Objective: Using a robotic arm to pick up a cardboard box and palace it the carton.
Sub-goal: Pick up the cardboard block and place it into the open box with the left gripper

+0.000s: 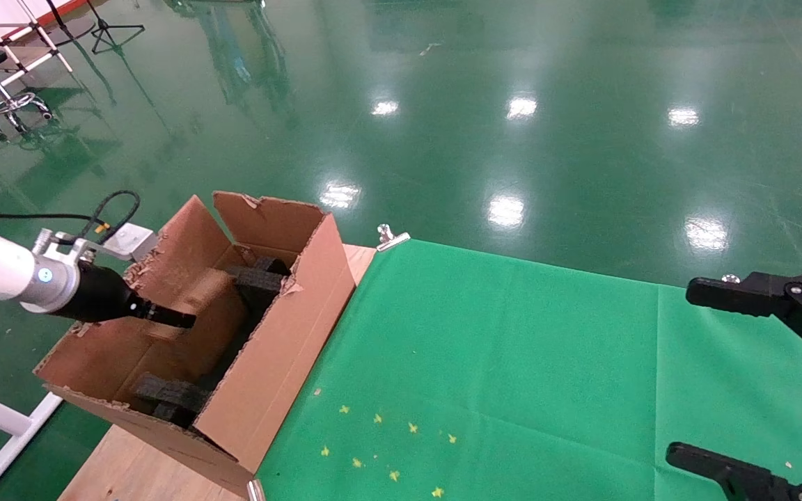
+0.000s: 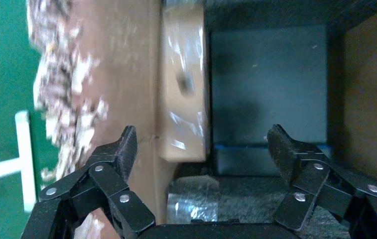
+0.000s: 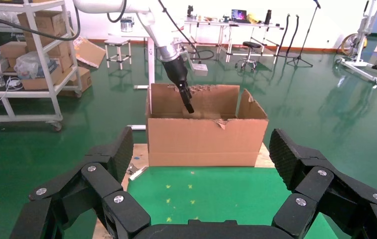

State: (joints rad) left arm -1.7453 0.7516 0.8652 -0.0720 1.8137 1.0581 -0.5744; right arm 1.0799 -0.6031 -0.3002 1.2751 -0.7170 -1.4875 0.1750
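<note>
One box (image 2: 184, 94) lies inside the carton (image 1: 282, 334), placing looks done; left gripper (image 2: 201, 149), fingers apart and empty, should lift out; right gripper (image 3: 201, 154) parked, fingers apart

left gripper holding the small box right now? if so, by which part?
No. The left gripper is open over the carton, fingers empty; the cardboard box lies inside, ungripped. Right gripper also open, empty.

carton (image 1: 282, 348) walls, foam blocks (image 1: 171, 400) hem interior | green cloth (image 1: 512, 362) open
</note>
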